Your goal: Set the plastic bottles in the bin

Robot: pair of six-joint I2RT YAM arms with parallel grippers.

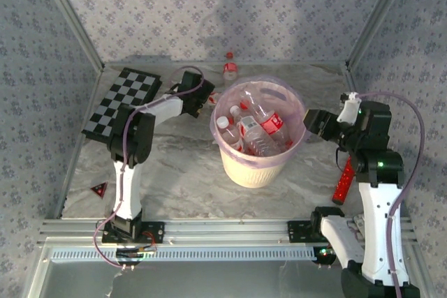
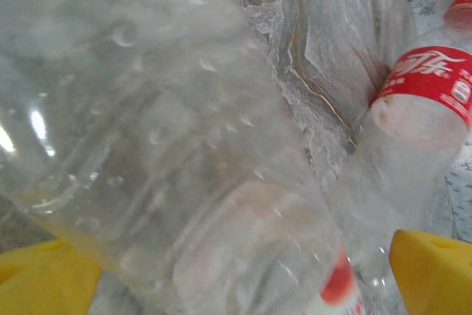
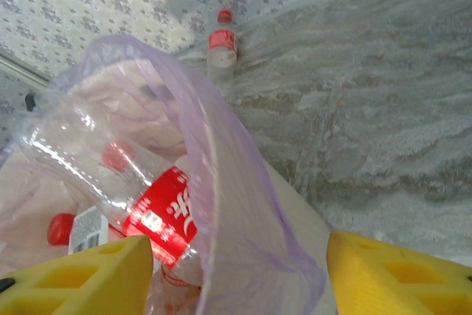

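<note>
The bin (image 1: 253,167), a cream bucket with a lilac liner (image 3: 243,212), stands mid-table and holds several plastic bottles (image 1: 260,129). One red-capped bottle (image 1: 230,68) stands upright behind it, also in the right wrist view (image 3: 221,46). My left gripper (image 1: 201,94) is low by the bin's left side and open. A clear bottle (image 2: 169,153) lies between its yellow fingers (image 2: 44,282), and a second red-labelled bottle (image 2: 424,90) lies just to the right. My right gripper (image 1: 313,123) is open, its fingers just outside the bin's right rim (image 3: 240,278).
A black-and-white chequered board (image 1: 122,101) lies at the back left beside the left arm. A flat red bar (image 1: 343,179) lies by the right arm, and a small red triangle (image 1: 98,188) sits front left. Patterned walls close in the back and sides.
</note>
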